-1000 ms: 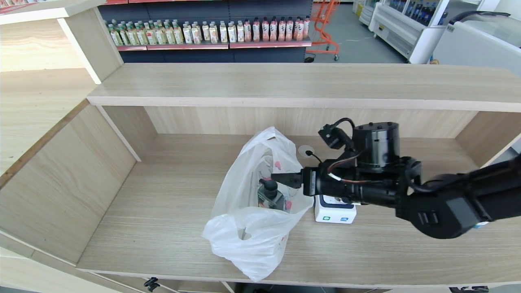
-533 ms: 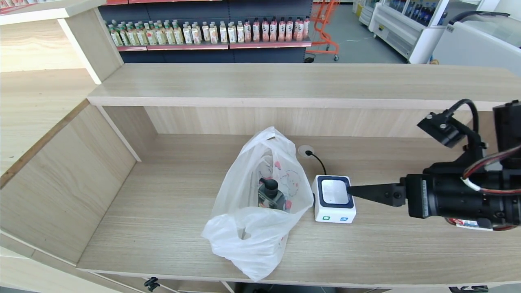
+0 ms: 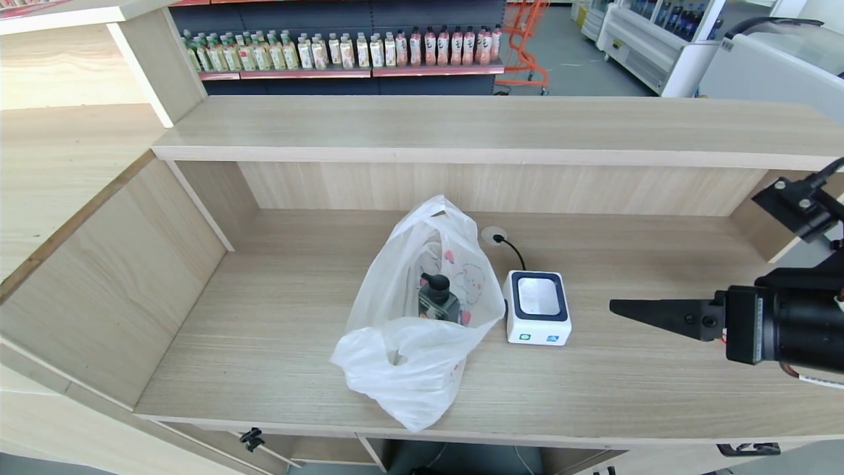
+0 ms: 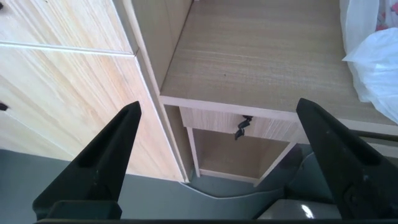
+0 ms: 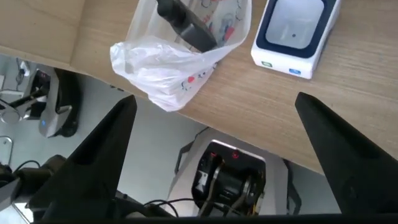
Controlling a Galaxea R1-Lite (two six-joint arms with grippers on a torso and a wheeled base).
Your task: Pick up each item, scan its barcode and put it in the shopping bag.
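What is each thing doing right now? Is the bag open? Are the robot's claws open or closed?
shopping bag: open at the top, sitting on the counter.
bottle: upright inside the bag.
scanner: on the counter beside the bag, nothing over it.
left gripper: open, empty.
right gripper: open, empty.

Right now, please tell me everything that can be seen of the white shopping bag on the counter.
The shopping bag is thin, white, half-transparent plastic with small pink cartoon prints and loop handles. It stands slumped on the wooden counter, mouth open upward, its lower part crumpled toward the front edge. Inside, a dark pump bottle shows through the opening. The white scanner sits close beside it; whether they touch is unclear.
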